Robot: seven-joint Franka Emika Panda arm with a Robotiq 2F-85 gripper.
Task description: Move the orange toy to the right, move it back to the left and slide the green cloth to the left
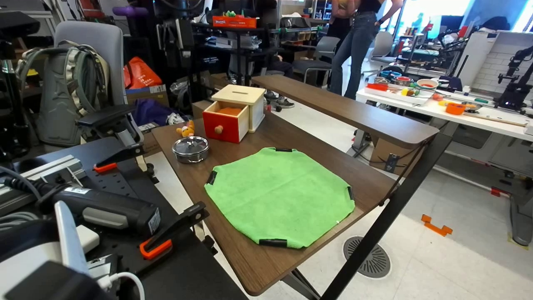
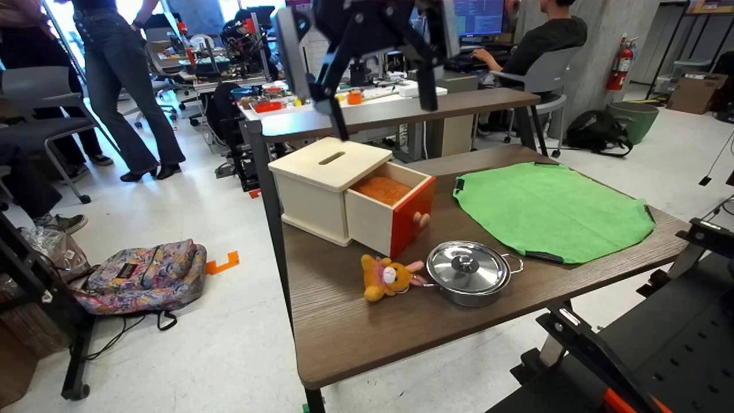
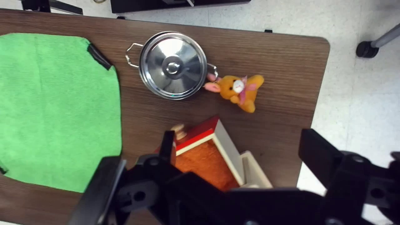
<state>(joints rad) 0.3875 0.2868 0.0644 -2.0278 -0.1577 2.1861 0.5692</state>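
Note:
The orange toy is a small plush animal with pink ears, lying on the brown table in an exterior view (image 2: 385, 278). It shows in the wrist view (image 3: 240, 90), and partly hidden behind the pot in an exterior view (image 1: 185, 129). The green cloth lies flat with dark patches on its edges in both exterior views (image 1: 283, 196) (image 2: 556, 212), and cut off at the left in the wrist view (image 3: 62, 109). My gripper (image 2: 384, 117) hangs above the table near the wooden box, apart from toy and cloth. In the wrist view its fingers (image 3: 239, 137) are wide apart with nothing gripped.
A metal lidded pot (image 2: 467, 269) stands between toy and cloth, its handle at the toy's ears. A pale wooden box (image 2: 312, 198) stands behind the toy. Its red-fronted drawer (image 2: 413, 218) is pulled out, with orange material inside. The table's edge (image 3: 322, 68) lies beyond the toy.

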